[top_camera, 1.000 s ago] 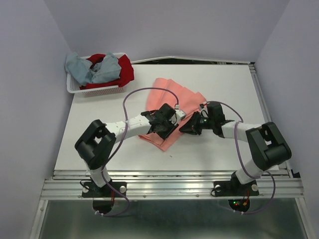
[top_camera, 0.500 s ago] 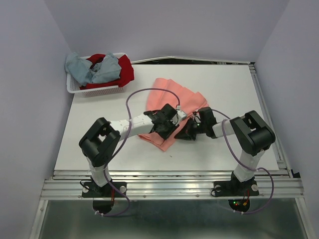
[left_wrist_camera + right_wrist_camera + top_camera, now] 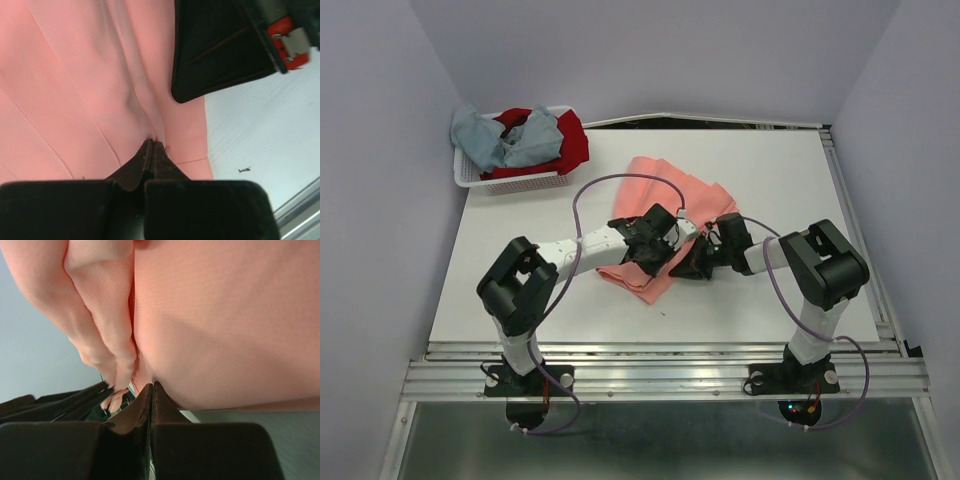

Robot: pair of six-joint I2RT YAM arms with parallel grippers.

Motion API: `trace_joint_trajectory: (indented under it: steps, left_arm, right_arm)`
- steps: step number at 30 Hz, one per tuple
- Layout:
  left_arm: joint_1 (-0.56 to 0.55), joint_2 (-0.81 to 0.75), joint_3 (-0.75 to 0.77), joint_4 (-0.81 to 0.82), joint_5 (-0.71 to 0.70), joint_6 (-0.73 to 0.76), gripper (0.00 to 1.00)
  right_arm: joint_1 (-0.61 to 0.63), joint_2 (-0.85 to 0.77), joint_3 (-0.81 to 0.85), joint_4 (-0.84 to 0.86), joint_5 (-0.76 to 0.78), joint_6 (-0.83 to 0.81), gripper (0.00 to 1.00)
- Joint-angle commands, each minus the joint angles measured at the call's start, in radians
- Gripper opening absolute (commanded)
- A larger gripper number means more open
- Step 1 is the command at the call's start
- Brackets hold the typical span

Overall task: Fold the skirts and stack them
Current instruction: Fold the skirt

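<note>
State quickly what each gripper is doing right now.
Left gripper: closed, pinching the salmon-pink pleated cloth skirt.
Right gripper: closed on the same skirt.

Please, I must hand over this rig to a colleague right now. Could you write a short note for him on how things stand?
The left gripper is shut on the salmon-pink skirt, pinching its near part.
The right gripper is shut on the same skirt, close beside the left one.
The blue-grey skirt and the dark red skirt lie bundled in the white basket at the far left corner.
Done: no finished fold or stack is visible.
Left: fold the pink one, then fetch, fold and stack the other two.
</note>
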Motion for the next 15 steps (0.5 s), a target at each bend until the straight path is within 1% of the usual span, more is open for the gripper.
trace_joint_trajectory:
  steps: [1, 8, 15]
  left_arm:
    - [-0.011, -0.109, 0.066, -0.031, 0.063, 0.012, 0.00]
    - [-0.019, -0.138, 0.054, -0.049, 0.154, 0.023, 0.00]
    - [-0.030, -0.086, 0.041, -0.022, 0.237, 0.008, 0.00]
  right_arm:
    - [0.006, 0.010, 0.022, -0.044, 0.027, -0.022, 0.01]
    - [0.006, 0.013, 0.019, -0.045, 0.034, -0.019, 0.01]
    - [0.006, 0.015, 0.021, -0.053, 0.042, -0.022, 0.01]
